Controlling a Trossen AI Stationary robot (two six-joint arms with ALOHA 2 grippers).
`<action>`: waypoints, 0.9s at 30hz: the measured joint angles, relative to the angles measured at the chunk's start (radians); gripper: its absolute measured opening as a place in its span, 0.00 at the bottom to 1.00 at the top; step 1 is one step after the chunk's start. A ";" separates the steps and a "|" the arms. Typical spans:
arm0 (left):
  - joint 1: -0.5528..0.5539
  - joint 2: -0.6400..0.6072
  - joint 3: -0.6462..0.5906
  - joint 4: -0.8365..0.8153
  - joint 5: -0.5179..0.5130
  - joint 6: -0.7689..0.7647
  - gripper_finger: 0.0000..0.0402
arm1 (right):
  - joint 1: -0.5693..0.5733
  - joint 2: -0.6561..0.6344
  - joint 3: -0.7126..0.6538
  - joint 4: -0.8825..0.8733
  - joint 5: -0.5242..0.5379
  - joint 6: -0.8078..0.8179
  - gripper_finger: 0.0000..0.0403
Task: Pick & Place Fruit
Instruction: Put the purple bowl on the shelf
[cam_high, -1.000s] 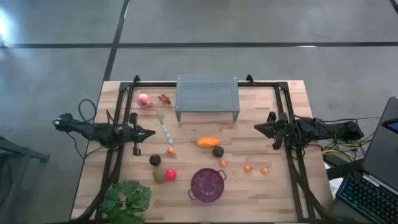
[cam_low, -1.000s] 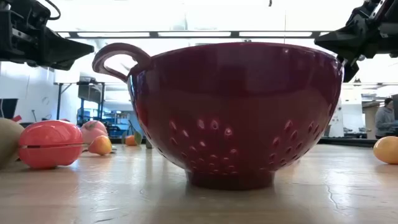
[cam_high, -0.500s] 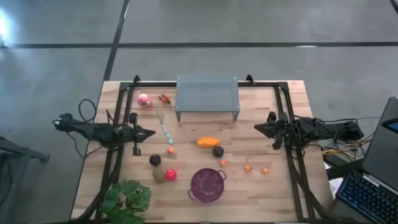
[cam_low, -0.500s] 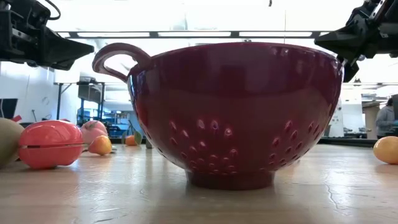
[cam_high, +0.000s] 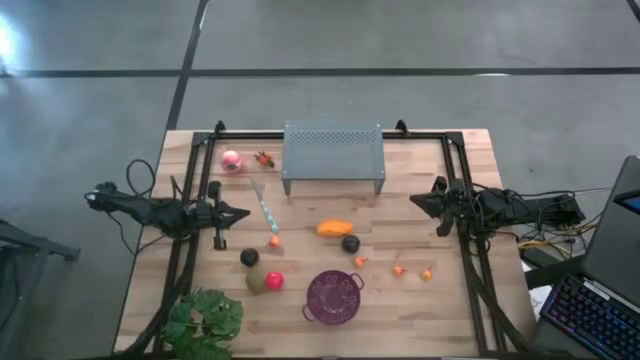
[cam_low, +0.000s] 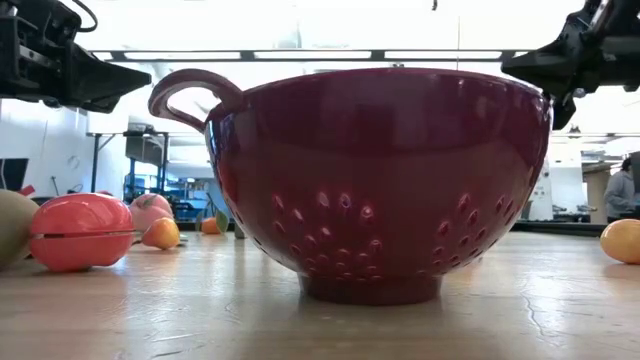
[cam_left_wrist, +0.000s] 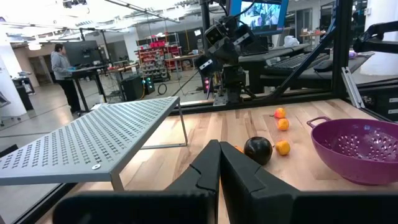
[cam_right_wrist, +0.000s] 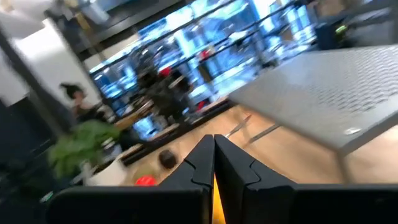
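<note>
The fruit lies loose on the wooden table: a pink ball (cam_high: 231, 160), an elongated orange piece (cam_high: 334, 228), two dark balls (cam_high: 350, 244) (cam_high: 249, 258), an olive-green piece (cam_high: 257, 281), a red ball (cam_high: 274, 281) and tiny orange bits (cam_high: 399, 270). The purple perforated bowl (cam_high: 333, 297) stands near the front edge. My left gripper (cam_high: 245, 212) is shut and empty, raised at the table's left side. My right gripper (cam_high: 413, 203) is shut and empty, raised at the right side. Each points toward the table's middle.
A grey perforated metal shelf (cam_high: 333, 155) stands at the far middle. A leafy green plant (cam_high: 205, 320) sits at the front left corner. A thin pale stick (cam_high: 265, 210) lies near my left gripper. People stand in the room beyond the table (cam_left_wrist: 62, 65).
My right gripper has stirred a little, and it stays shut. The fruit and the bowl have kept still.
</note>
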 joint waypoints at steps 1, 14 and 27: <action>0.000 0.000 0.000 0.000 0.000 0.000 0.03 | 0.000 0.002 0.000 0.019 0.025 0.001 0.02; 0.000 0.000 0.000 0.000 0.000 0.000 0.03 | 0.000 0.025 0.000 0.505 0.132 -0.043 0.02; 0.000 0.000 0.000 0.000 0.000 0.000 0.03 | 0.000 0.240 0.059 0.629 -0.108 -0.360 0.02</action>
